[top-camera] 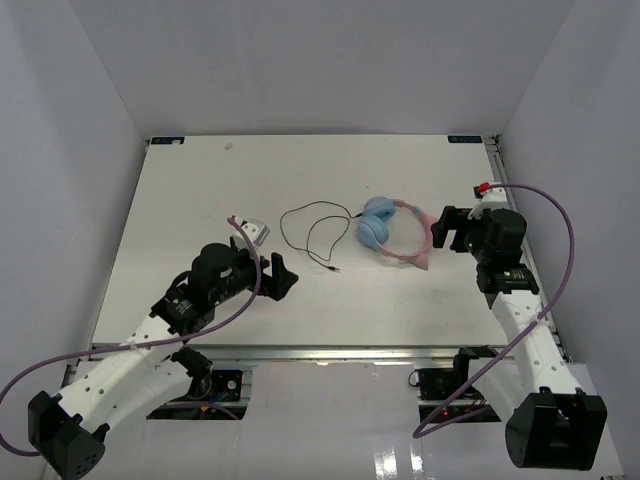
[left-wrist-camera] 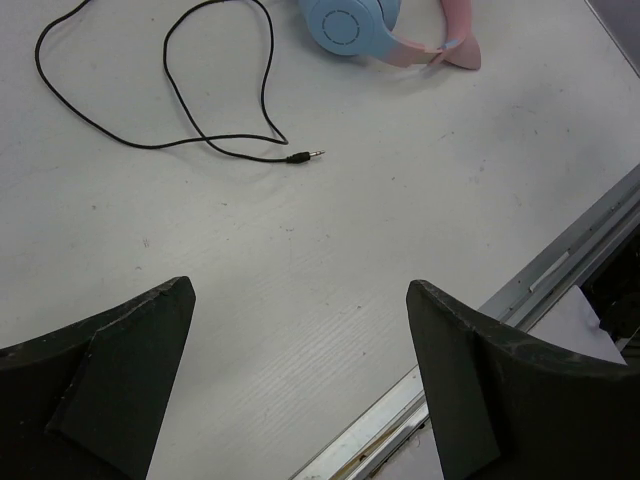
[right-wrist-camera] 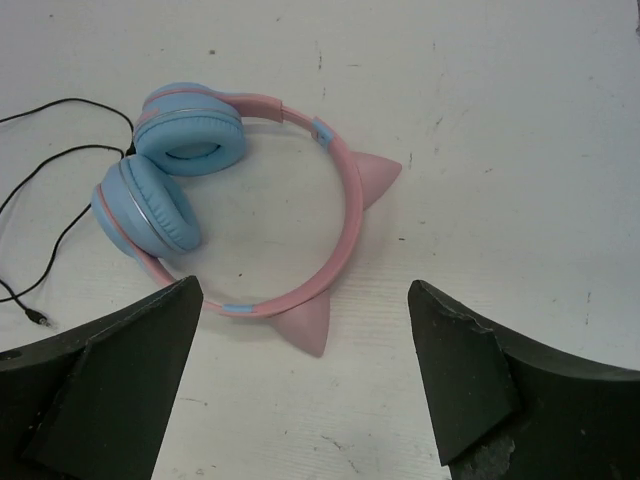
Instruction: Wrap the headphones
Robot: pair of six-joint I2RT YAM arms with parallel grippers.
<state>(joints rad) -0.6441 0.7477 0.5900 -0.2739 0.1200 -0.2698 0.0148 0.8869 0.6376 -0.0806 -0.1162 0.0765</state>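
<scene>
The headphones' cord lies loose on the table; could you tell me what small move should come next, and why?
Probably the left gripper should descend on the plug: the cord sprawls unwound beside the headphones, and the gripper hangs open and empty nearby.

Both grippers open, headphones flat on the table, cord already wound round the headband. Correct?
No: the cord is not wound. It lies loose in loops on the table beside the headphones, as the left wrist view shows. The left gripper and right gripper are open, and the headphones lie flat.
</scene>
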